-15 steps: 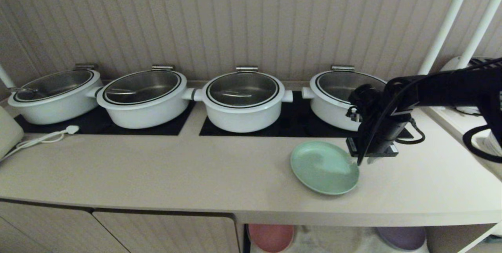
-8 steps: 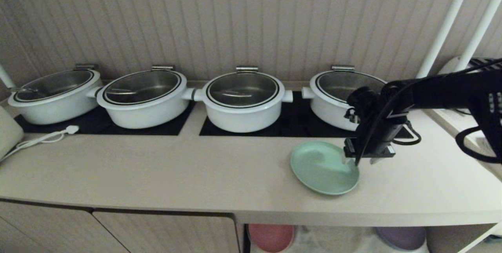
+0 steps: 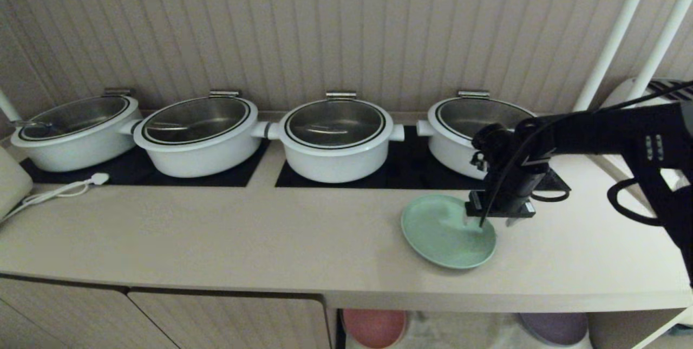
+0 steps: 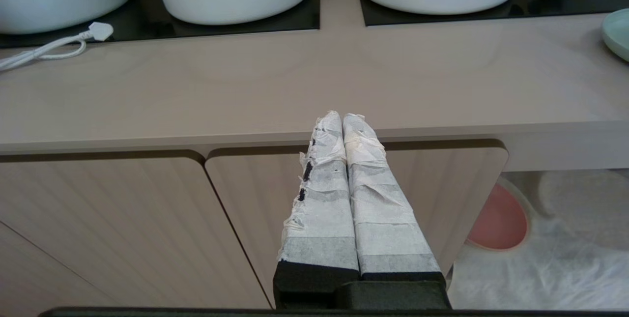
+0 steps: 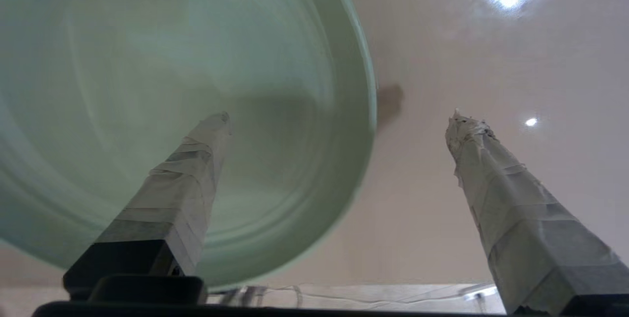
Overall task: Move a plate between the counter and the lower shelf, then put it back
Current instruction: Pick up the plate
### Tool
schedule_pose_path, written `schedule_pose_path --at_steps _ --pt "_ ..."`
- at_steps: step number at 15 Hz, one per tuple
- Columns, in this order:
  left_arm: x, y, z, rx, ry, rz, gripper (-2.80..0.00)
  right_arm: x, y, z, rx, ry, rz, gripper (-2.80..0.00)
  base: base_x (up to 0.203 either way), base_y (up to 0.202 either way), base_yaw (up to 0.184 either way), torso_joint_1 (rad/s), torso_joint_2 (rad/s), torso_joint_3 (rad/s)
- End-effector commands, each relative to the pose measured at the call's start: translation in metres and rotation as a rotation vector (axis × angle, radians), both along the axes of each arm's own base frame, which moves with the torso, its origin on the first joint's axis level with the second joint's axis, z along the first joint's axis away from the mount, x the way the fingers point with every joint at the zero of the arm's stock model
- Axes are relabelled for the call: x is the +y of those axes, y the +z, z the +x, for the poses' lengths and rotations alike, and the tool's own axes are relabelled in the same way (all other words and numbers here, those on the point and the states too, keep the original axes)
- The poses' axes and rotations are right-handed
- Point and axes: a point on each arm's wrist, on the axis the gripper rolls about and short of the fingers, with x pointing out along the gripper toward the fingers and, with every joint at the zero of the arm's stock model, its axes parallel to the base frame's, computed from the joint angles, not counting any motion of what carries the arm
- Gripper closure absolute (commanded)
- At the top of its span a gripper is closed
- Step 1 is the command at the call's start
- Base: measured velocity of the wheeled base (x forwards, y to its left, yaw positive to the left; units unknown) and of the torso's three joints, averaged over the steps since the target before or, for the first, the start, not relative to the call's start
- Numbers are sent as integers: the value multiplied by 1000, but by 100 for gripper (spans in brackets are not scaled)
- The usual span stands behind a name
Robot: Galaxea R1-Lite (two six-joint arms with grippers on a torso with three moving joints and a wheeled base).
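Observation:
The mint-green plate (image 3: 444,232) lies flat on the beige counter (image 3: 216,230), right of centre and near the front edge. My right gripper (image 3: 489,222) points down over the plate's right rim and is open. In the right wrist view one finger (image 5: 196,159) stands over the inside of the plate (image 5: 172,76), the other (image 5: 486,169) over bare counter. Nothing is gripped. My left gripper (image 4: 343,116) is shut and empty, parked low in front of the cupboard doors. The lower shelf (image 3: 465,333) with its white cloth shows under the counter.
Several white pots (image 3: 335,138) stand on black hob panels along the back wall. A white cable with a plug (image 3: 81,184) lies at the left. A pink plate (image 3: 373,327) and a purple plate (image 3: 555,327) rest on the shelf. White poles (image 3: 617,30) rise at the right.
My right gripper has opened wider and shifted left, so its fingers now straddle the plate's right rim. The plate has not moved. The left arm is still.

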Motion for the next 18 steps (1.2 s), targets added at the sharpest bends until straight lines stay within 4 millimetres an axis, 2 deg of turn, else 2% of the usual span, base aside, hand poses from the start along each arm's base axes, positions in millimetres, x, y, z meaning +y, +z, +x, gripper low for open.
schedule_pose_path --at_steps 1,6,18 --pt "0 0 0 -1 0 0 0 2 -8 3 7 -20 5 -280 0 0 0 0 0 0" --pt "0 0 0 -1 0 0 0 5 -19 9 -3 -26 13 -280 0 0 0 0 0 0" --pt "0 0 0 -1 0 0 0 7 -21 10 -15 -37 20 -280 0 0 0 0 0 0"
